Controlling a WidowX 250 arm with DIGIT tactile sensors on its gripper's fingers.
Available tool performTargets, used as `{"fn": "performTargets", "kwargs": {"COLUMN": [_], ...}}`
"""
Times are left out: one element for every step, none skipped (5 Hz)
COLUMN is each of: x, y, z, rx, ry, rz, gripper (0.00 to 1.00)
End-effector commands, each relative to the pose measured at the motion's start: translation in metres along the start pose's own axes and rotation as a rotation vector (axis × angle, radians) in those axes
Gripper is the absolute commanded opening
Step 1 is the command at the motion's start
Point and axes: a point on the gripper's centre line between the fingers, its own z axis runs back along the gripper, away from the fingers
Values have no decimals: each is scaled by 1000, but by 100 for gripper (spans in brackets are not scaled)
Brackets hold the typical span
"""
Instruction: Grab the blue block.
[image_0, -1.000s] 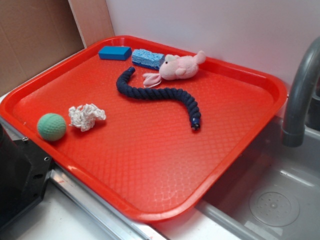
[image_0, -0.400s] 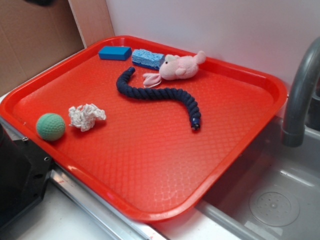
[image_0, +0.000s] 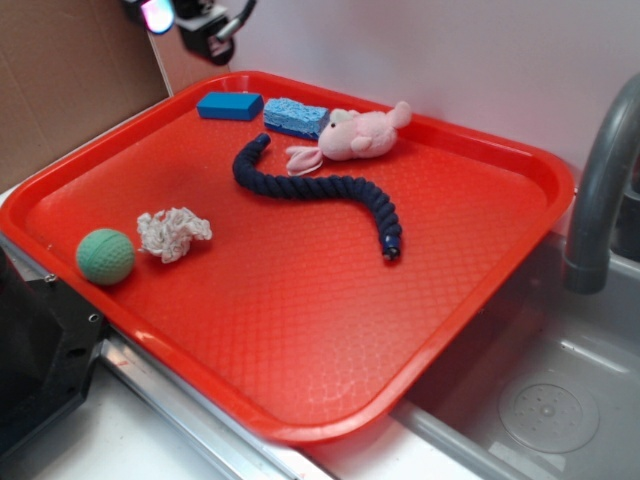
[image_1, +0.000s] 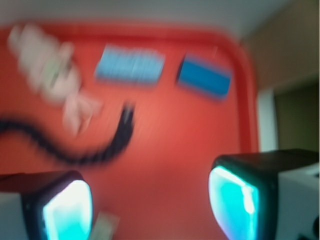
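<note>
**Gripper high at the far left, blue block untouched**

From the exterior view I see the gripper (image_0: 190, 20) only partly, at the top left edge of the picture, above the far-left corner of the red tray (image_0: 480, 150). In the wrist view, which is blurred, its two fingers (image_1: 235, 200) stand well apart with nothing between them, so I log the hand as spread and empty.

The blue block (image_0: 230, 105) lies flat in the far-left corner of the tray, near the rim. Just to its right lies the lighter blue sponge (image_0: 296, 117), apart from it by a small gap. The pink plush toy (image_0: 355, 135) sits right of the sponge, touching or nearly touching it; I cannot tell which. The dark rope (image_0: 310, 188) curves across the middle of the tray. Near the left rim sit the green ball (image_0: 104, 256) and, just beside it, a white crumpled cloth (image_0: 172, 232). A grey faucet (image_0: 600, 190) stands at the right, over the sink (image_0: 540, 400).
</note>
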Motion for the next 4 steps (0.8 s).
{"fn": "performTargets", "kwargs": {"x": [13, 13, 24, 29], "y": [7, 7, 28, 30], "z": [16, 16, -12, -28], "rx": [14, 14, -51, -82], "ry": [-56, -56, -26, -39], "rz": [5, 5, -177, -349], "gripper": [100, 100, 100, 100]}}
